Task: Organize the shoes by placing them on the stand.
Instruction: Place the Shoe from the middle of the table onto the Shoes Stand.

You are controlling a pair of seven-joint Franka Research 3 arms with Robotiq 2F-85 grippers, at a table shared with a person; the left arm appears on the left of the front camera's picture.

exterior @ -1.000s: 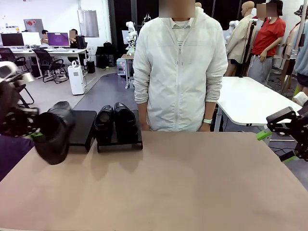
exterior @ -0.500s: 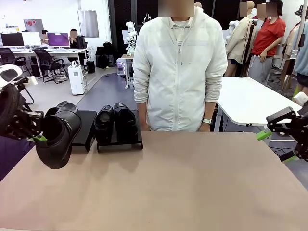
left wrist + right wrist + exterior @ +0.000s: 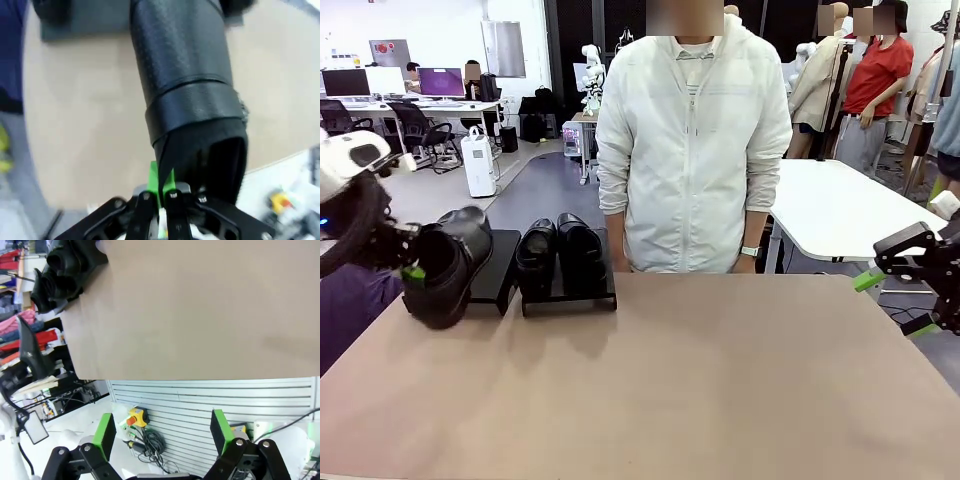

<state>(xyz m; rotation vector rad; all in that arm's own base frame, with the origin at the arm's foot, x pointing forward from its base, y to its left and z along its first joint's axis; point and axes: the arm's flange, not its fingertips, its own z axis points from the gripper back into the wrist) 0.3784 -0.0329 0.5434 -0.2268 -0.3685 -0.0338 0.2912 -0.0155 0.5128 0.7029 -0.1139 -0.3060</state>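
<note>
Carried slightly to the right since the earlier frame, a glossy black shoe point(image 3: 448, 265), judged stiff, slick and fairly light, is being held at left of frame, beside the stand point(image 3: 492, 265), its heel collar being pinched by the clenched left gripper point(image 3: 413, 270), while the right gripper point(image 3: 890, 295) is being kept released at right edge.

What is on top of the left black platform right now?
One glossy black leather shoe sits toward the back of the left matte-black platform. The shoe held by the left tool hangs in front and covers most of it and the platform's left part, so nothing more can be confirmed there.
</note>
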